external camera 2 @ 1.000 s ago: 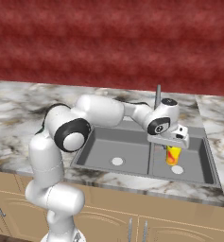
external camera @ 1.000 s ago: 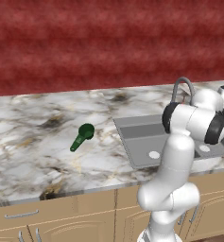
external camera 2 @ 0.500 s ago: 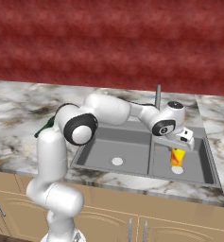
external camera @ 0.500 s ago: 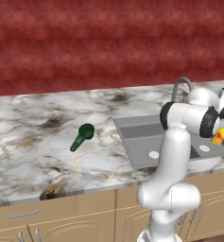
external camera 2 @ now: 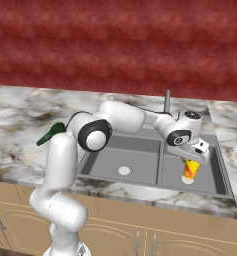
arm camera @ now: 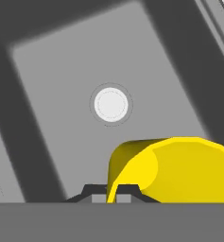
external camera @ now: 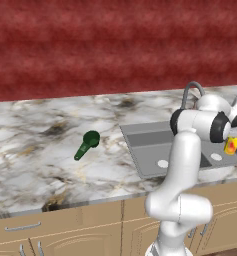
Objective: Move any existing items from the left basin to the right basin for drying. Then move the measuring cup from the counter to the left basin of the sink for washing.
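While the arm reaches out over the sink (external camera 2: 155, 165), the first step is plainly the one in hand: carrying the yellow cup (external camera 2: 191, 169) across to the right basin (external camera 2: 212, 175). The pincer (external camera 2: 192, 159) is clamped tight on the cup's upper edge, and the cup hangs just above the right basin's floor, over its pale drain disc (arm camera: 111, 105). Whether its foot is already touching the floor I can't quite tell from where I stand; it looks a shade clear of it.

The cup stands roughly upright in the right base view, its long axis near vertical with a slight lean, the red-orange mark (external camera: 232, 145) showing on its side. From the hand view it bulges out to the right of the fingertips (arm camera: 95, 190), so the grip seems to be on one wall and not around the whole body.

Next, I'd say, comes a short drop to the basin floor, then letting the jaws part and lifting straight off so the cup isn't tipped over.

After that the scoop (external camera: 87, 144) waits on the desk (external camera: 40, 160), well apart from the sink. It lies flat, bowl toward the wall, handle slanting down toward the front edge and to the left. The left basin (external camera 2: 135, 160) lies bare for it.
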Robot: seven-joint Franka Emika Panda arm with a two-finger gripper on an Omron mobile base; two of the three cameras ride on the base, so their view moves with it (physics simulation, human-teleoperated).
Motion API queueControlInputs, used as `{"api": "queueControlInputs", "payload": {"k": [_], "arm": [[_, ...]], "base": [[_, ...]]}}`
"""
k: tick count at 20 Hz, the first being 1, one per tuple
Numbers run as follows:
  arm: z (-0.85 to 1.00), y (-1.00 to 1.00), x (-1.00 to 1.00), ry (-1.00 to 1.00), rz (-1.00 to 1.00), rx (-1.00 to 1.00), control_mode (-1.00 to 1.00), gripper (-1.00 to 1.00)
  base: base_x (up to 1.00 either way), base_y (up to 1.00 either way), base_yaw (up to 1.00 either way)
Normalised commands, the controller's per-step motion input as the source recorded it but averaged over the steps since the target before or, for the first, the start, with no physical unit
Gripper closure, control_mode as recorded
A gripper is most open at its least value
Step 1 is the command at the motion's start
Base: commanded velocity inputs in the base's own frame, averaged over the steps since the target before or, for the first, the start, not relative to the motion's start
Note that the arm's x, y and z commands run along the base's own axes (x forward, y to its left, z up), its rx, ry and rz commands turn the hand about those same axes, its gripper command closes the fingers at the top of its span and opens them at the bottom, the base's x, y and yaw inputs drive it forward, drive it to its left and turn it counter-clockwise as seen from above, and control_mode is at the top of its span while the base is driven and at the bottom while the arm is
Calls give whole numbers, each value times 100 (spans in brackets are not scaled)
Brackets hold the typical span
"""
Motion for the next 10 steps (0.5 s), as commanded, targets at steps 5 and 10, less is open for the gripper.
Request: {"api": "queueControlInputs", "payload": {"k": [5, 10], "arm": [[-29, -3, 6, -1, 0, 0, -100, 100], [-34, 0, 5, -3, 0, 0, -100, 100]], "base": [[0, 0, 0], [0, 0, 0]]}}
